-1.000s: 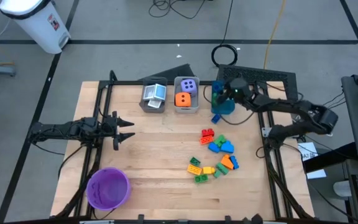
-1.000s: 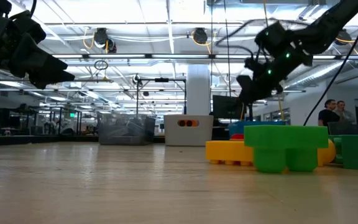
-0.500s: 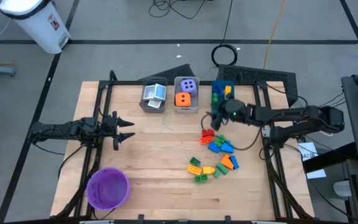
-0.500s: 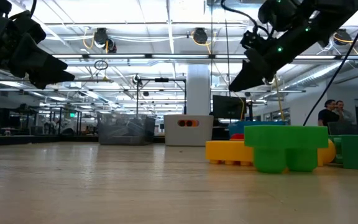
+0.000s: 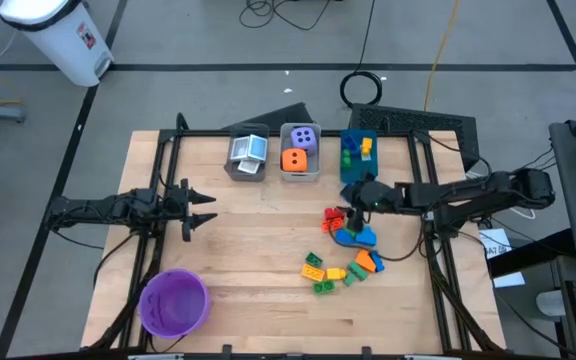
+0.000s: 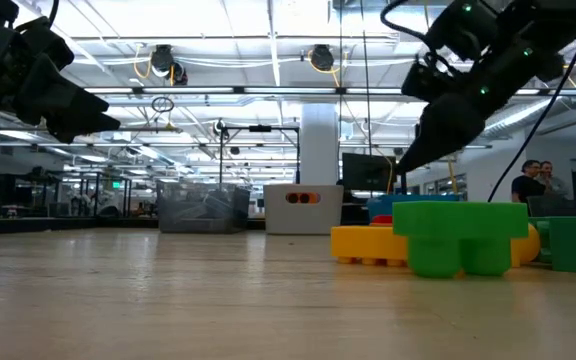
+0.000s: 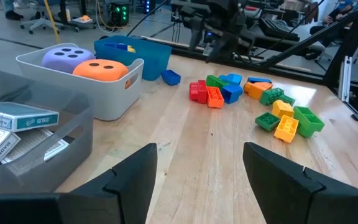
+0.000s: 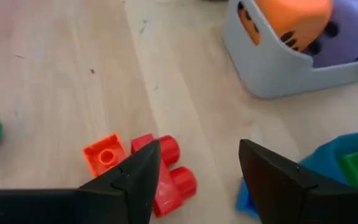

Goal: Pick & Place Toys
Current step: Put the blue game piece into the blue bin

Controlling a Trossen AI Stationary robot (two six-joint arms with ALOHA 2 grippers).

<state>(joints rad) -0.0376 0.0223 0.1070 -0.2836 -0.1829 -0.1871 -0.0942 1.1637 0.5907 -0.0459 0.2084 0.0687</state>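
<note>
Hovering over the far end of the brick pile, right gripper (image 5: 353,200) with jaws parted and nothing between them, red brick (image 8: 163,171) lying on the table just under and ahead of the fingers (image 8: 278,180). Touching that red brick on one side, an orange brick (image 8: 104,154). Spread nearer across the right half of the table (image 5: 258,260), the other bricks (image 5: 343,255): blue, green, yellow, orange, loosely clustered, the closest green one (image 6: 458,235) and a yellow one (image 6: 368,243) filling the low view. Just beside the gripper on the far side, blue bin (image 5: 358,155) with a few bricks already inside, and one small blue brick (image 7: 171,77) loose on the table beside that bin. Left of it, along the far edge, a pale bin (image 5: 300,152) holding the purple die (image 5: 306,137) and orange die (image 5: 294,159). Left again, grey bin (image 5: 247,155) with the cards (image 7: 17,118) in it. Well apart from all the toys, at the left edge of the table, left gripper (image 5: 206,209), jaws likewise open and empty, pointing right. Near left corner: purple bowl (image 5: 174,302).
</note>
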